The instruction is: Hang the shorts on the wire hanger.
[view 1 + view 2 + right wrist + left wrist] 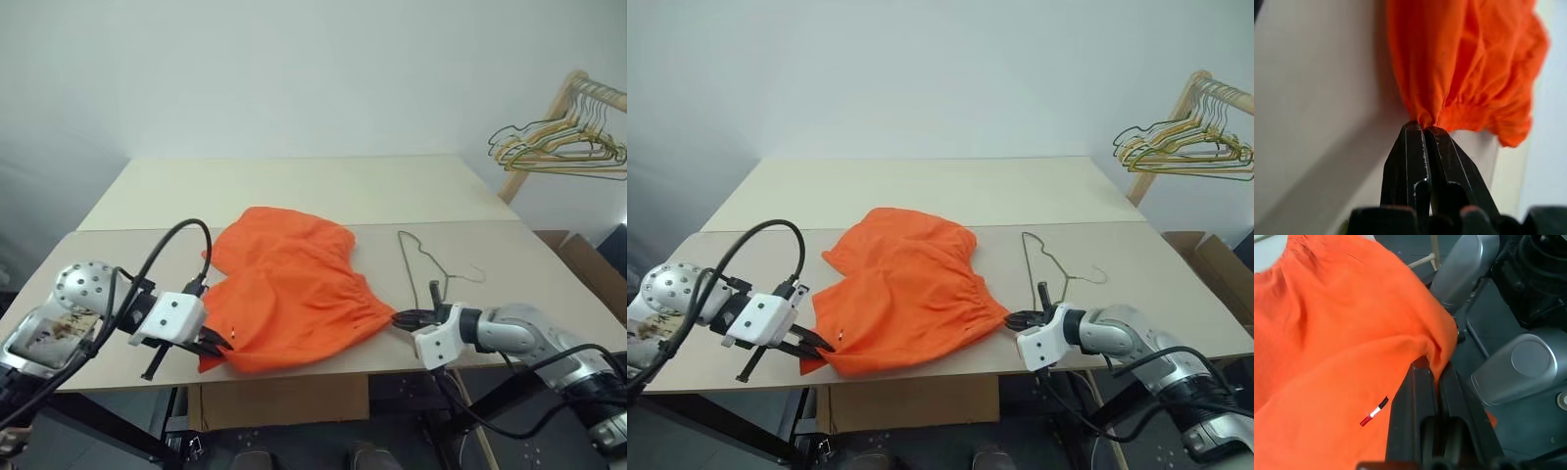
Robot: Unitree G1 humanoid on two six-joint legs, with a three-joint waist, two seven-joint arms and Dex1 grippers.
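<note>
The bright orange shorts [289,289] lie spread on the beige table [294,191], near its front edge. My left gripper [214,345] is shut on the shorts' front left corner; in the left wrist view the fabric [1352,347] is pinched between the black fingers [1422,396]. My right gripper [400,318] is shut on the gathered waistband at the shorts' right edge, and the right wrist view shows the cloth [1459,63] bunched at the fingertips [1413,142]. The thin wire hanger [431,257] lies flat on the table just right of the shorts, touched by neither gripper.
A wooden rack with bunched gold and pale hangers [563,142] stands at the far right beyond the table. A brown cardboard box [593,269] sits beside the table's right edge. The far half of the table is bare.
</note>
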